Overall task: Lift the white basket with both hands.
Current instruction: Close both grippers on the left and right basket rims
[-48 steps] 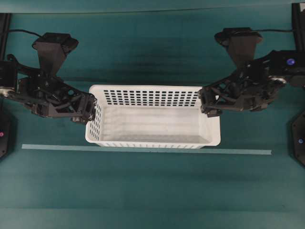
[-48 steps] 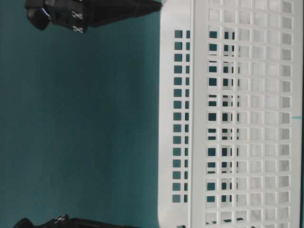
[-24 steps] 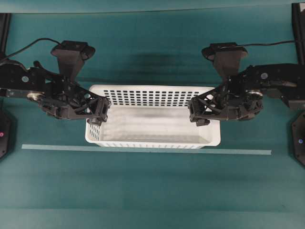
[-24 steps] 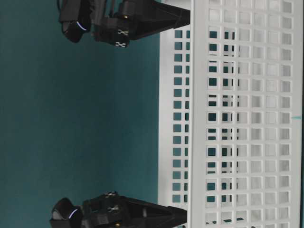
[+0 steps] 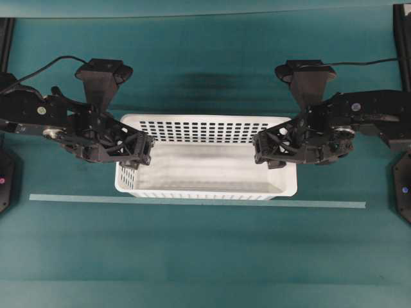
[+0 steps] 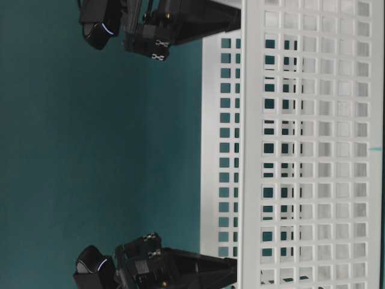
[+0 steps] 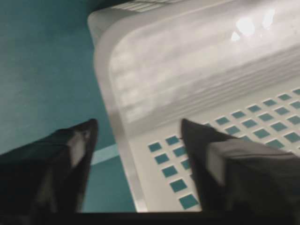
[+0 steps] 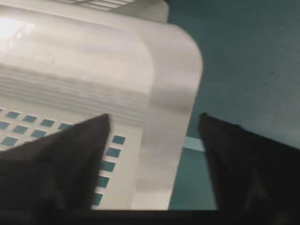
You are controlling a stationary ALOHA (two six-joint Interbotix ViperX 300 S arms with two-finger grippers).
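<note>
White basket [image 5: 205,157] is sitting at centre frame in the overhead view on the teal table [image 5: 205,256], long side running left-right, just above a thin pale tape line [image 5: 192,202]. Left gripper [image 5: 142,151] is hanging over the basket's left short wall, right gripper [image 5: 262,149] over the right short wall, mirrored, since a basket this wide is needing support at both ends to come up level

Left wrist view: rim [image 7: 117,126] is running up between the two fingers [image 7: 77,140], one finger outside over the table, the other inside against the perforated wall; gaps are showing on both sides, so the pincer is straddling the wall apart, not yet clamping. Right wrist view is showing the same, rim [image 8: 166,140] in the gap between dark fingers [image 8: 89,133], jaws apart, nothing gripped

Table-level view (turned sideways): both grippers are poking at the basket's top edge [image 6: 246,144], top and bottom of frame. Basket is looking flat on the table, not lifted

Judging stage: jaws positioned astride the walls, pinch and raise yet to be done
</note>
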